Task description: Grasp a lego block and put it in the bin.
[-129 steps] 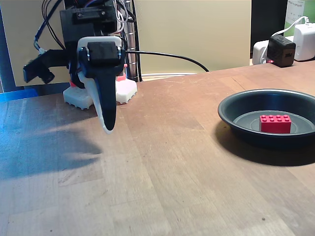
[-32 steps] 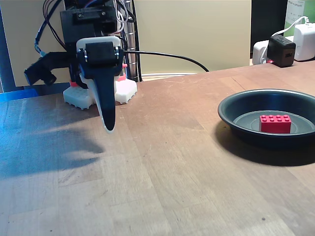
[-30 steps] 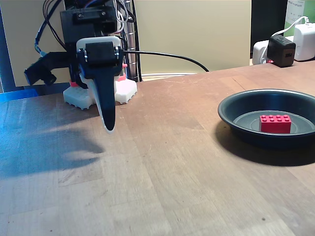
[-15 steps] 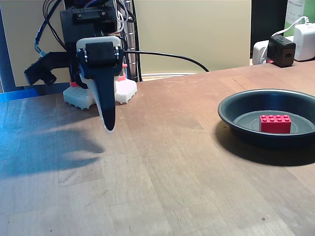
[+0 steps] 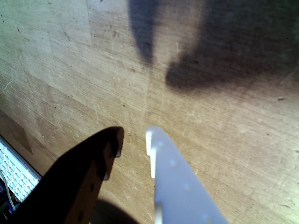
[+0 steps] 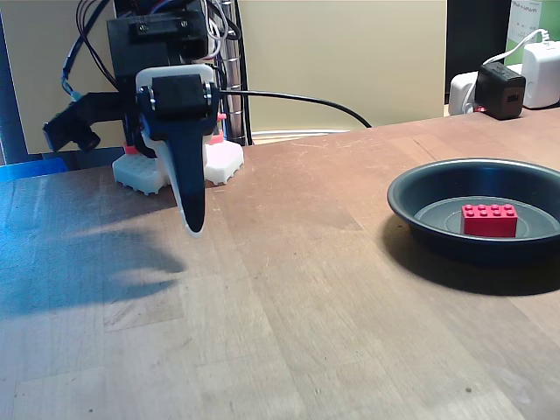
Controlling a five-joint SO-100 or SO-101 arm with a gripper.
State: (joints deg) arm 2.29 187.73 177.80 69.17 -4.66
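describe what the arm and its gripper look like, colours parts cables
The arm is black, blocky plastic with bundled black cables running up behind it and one black cable trailing off behind the table. The gripper has one black finger and one white finger, both long and tapering. Its white ridged base carries small red-pink trim pieces.

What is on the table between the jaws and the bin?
In the fixed view, only bare wooden table lies between the gripper and the bin; the lego block sits inside it.

Matt scratched wood table (image 6: 289, 289), glossy plastic lego block (image 6: 489, 219)
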